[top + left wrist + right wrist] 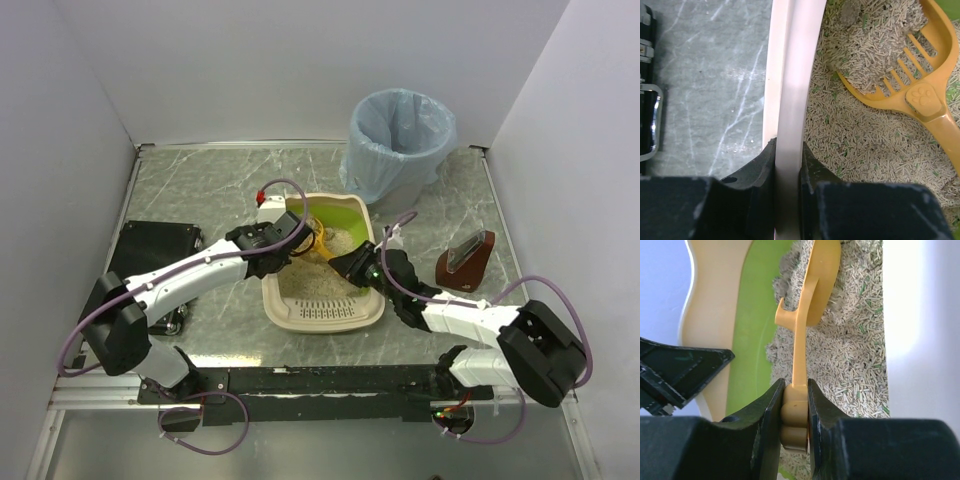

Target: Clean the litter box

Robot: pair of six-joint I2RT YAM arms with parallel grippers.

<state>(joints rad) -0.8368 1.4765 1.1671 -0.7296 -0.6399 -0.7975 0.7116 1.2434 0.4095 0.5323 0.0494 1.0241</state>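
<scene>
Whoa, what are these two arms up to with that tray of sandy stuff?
They are cleaning a litter box. The left gripper is clamped on the box's cream rim, apparently steadying it. The right gripper grips the handle of an orange scoop, whose slotted head lies in the litter with a greyish clump on it. A grey bin with a light-blue bag stands beyond the box.

In the left wrist view we find the litter box (790,75) cut off at top, right and bottom, and the scoop (922,97) handle running off the right edge.
</scene>
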